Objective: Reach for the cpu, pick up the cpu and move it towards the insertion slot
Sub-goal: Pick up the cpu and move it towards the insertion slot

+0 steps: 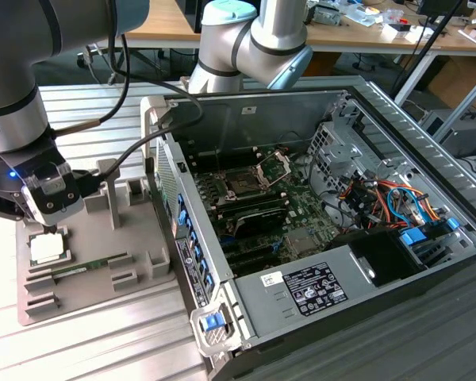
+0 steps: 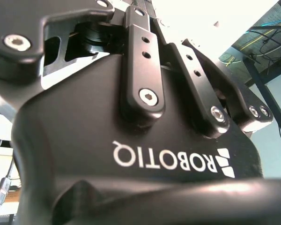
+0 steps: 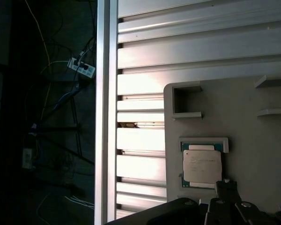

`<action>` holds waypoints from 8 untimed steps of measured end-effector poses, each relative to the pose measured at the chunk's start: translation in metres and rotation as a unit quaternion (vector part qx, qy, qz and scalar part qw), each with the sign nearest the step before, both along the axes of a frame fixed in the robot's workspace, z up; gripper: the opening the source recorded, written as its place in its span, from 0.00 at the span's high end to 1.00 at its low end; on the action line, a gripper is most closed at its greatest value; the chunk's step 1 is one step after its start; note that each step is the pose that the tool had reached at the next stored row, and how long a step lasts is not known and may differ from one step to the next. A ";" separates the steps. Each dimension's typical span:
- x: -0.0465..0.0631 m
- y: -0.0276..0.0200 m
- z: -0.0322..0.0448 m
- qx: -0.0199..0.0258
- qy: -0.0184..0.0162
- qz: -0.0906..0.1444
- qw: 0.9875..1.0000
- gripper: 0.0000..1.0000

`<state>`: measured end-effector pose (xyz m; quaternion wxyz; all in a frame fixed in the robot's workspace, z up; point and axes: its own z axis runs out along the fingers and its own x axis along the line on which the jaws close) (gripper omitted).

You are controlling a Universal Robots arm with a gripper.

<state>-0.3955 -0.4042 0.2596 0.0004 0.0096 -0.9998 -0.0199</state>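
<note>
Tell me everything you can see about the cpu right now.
The cpu is a small flat square chip with a silvery-white metal top carrying faint print and a thin greenish rim. It lies flat, top up, in a shallow seat of the grey holder plate, a raised lip bracketing one edge. In the exterior view it sits at that view's left, outside the computer case. The pincer hangs close above it; whether they touch cannot be told.

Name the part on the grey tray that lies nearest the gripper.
The cpu: square, silvery, right by the gripper; the long green memory stick lies farther off.
</note>
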 end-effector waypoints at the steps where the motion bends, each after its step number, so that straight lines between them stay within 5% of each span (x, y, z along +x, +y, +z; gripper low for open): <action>1: 0.000 0.0000 -0.0004 0.000 0.000 0.000 1.000 0.89; 8: 0.000 0.0000 -0.0023 0.000 0.000 0.000 1.000 0.89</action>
